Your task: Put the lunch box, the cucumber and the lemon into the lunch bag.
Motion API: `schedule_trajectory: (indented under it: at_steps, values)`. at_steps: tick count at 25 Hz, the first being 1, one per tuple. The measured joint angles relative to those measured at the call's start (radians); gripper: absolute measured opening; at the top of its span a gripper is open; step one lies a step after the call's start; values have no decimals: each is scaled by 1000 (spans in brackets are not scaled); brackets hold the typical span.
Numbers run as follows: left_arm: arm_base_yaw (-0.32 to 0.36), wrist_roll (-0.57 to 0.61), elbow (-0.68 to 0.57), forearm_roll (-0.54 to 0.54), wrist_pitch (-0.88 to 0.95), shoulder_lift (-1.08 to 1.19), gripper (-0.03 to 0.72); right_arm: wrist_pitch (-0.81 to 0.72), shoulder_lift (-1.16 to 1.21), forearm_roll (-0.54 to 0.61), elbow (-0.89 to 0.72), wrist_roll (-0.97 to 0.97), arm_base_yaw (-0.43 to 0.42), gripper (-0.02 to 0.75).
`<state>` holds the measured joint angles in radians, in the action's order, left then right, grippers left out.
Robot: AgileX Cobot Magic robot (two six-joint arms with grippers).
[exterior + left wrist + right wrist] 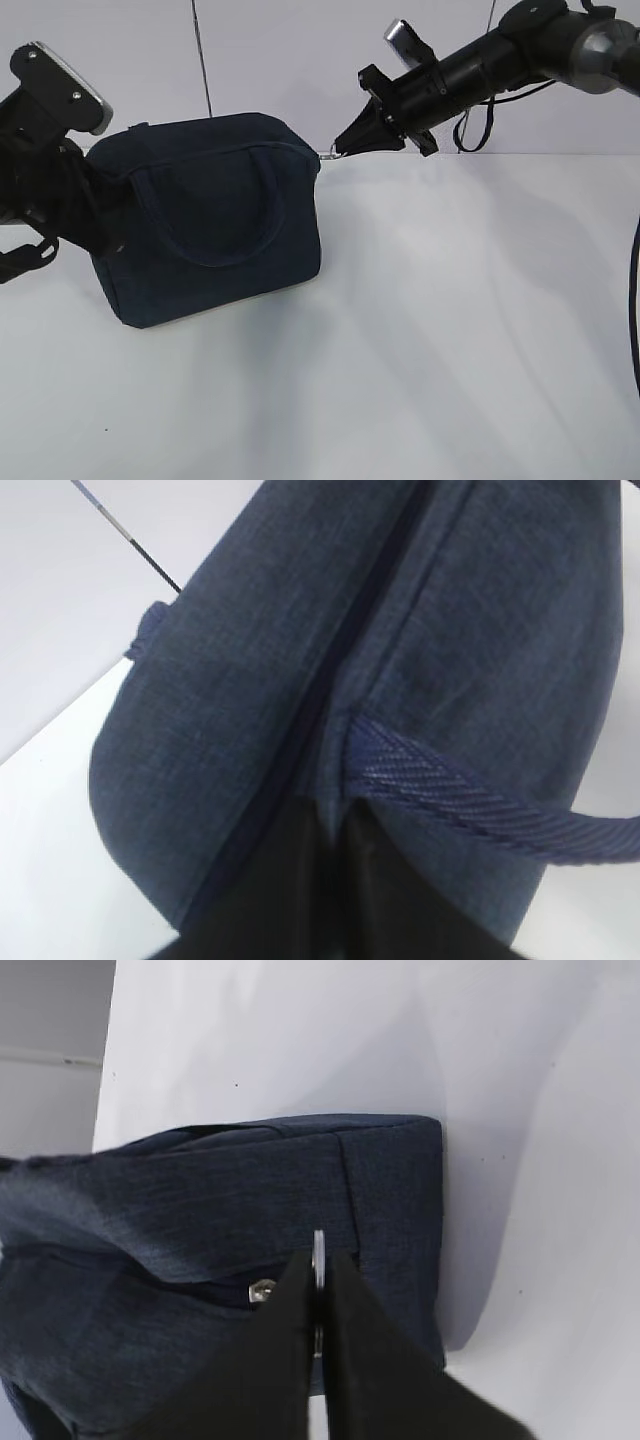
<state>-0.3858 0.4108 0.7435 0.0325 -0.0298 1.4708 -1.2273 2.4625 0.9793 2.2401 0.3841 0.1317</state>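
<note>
While gripping the metal ring pull [318, 1260] edge-on, right gripper [318, 1305] fingers pressed together on it — probably to draw the zipper along. Lunch bag [215, 215] tilted on the white table [450, 330], leaning toward the left gripper [335, 825], whose dark fingers [390, 900] closed on the navy fabric at the bag's end beside a handle strap [480, 800], likely as an anchor against the pull. No lunch box, cucumber or lemon visible outside — presumably already inside, though unconfirmed.
</note>
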Motion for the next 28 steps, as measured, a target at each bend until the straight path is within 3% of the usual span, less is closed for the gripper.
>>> schedule_trajectory:
  at_steps: [21,24,28]
  values:
    - [0,0,0,0,-2,0,12,0,0,15,0,705,0,20]
    - [0,0,0,0,-2,0,12,0,0,25,0,627,0,20]
    - [0,0,0,0,-2,0,12,2,0,44,0,314,0,20]
